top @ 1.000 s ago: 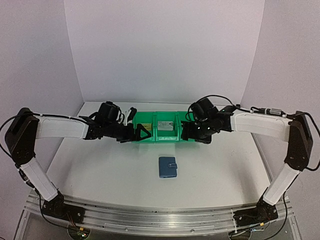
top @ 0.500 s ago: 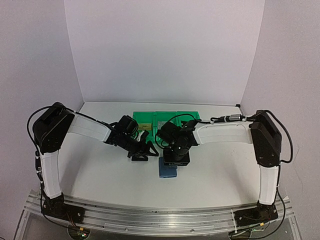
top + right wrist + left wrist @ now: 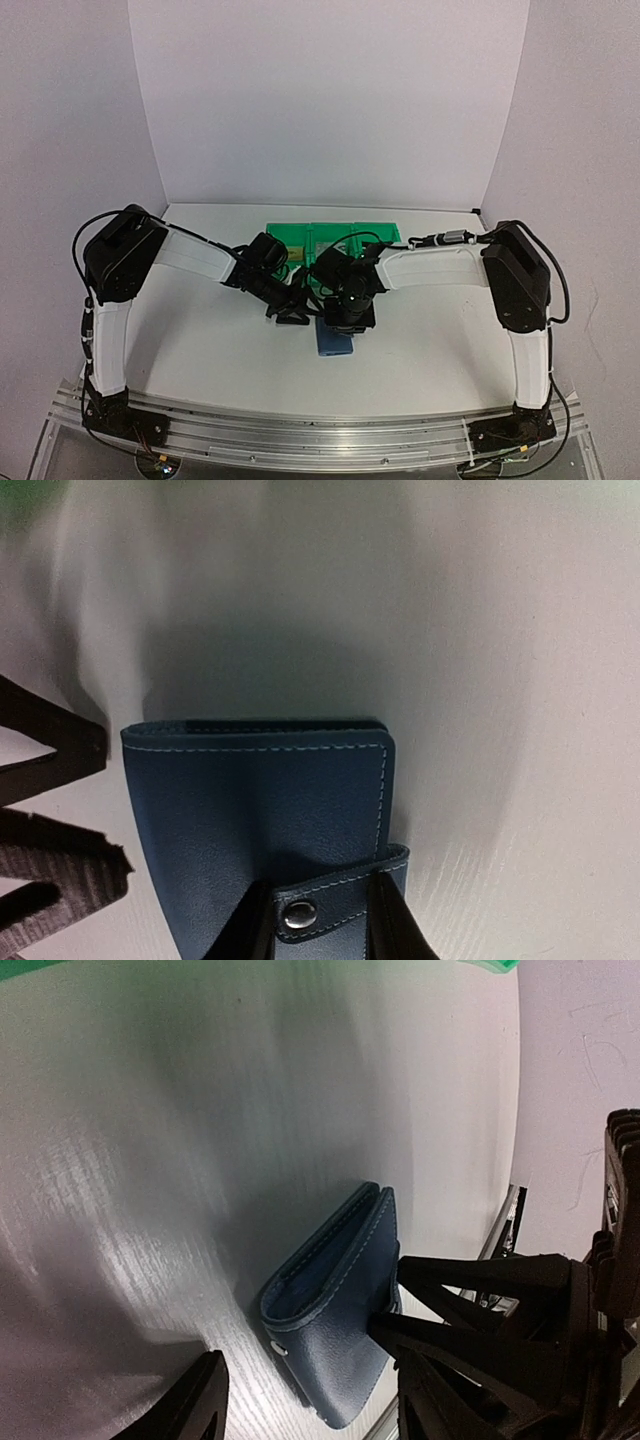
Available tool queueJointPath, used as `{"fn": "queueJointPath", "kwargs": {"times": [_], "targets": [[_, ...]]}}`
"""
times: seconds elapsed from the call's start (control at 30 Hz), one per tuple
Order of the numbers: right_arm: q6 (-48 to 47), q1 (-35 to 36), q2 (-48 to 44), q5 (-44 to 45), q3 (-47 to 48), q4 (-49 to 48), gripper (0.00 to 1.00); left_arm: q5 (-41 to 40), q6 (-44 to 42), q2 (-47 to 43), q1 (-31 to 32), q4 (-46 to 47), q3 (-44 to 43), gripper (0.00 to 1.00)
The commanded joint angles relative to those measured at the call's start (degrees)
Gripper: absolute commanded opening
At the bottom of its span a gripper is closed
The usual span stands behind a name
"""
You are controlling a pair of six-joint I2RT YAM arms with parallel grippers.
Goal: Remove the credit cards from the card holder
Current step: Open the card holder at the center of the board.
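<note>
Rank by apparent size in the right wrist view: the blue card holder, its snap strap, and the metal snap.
1. card holder, largest, though cut off at the bottom.
2. snap strap.
3. metal snap, clearly smallest.

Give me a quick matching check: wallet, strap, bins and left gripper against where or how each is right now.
Things:
1 wallet
2 strap
3 bins
4 left gripper

States:
A green, at the far side
B snapped, between the fingers of the right gripper
C blue, folded shut
D beside the wallet, jaws apart

Pairs: 1-C, 2-B, 3-A, 4-D
</note>
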State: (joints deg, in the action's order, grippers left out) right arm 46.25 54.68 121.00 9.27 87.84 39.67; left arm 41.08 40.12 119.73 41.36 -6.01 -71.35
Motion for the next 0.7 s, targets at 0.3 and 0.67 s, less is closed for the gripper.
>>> {"fn": "queueJointPath", "kwargs": {"times": [0.3, 0.67], "targets": [[-0.45, -0.03, 2.85, -1.36, 0.15, -1.26, 0.00, 1.80, -1.18, 6.66, 1.43, -1.89, -4.17, 0.33], [0.20, -1.06, -4.35, 0.83, -4.42, -2.32, 0.00, -2.68, -1.06, 6.20, 0.82, -4.36, -4.25, 0.00]]}}
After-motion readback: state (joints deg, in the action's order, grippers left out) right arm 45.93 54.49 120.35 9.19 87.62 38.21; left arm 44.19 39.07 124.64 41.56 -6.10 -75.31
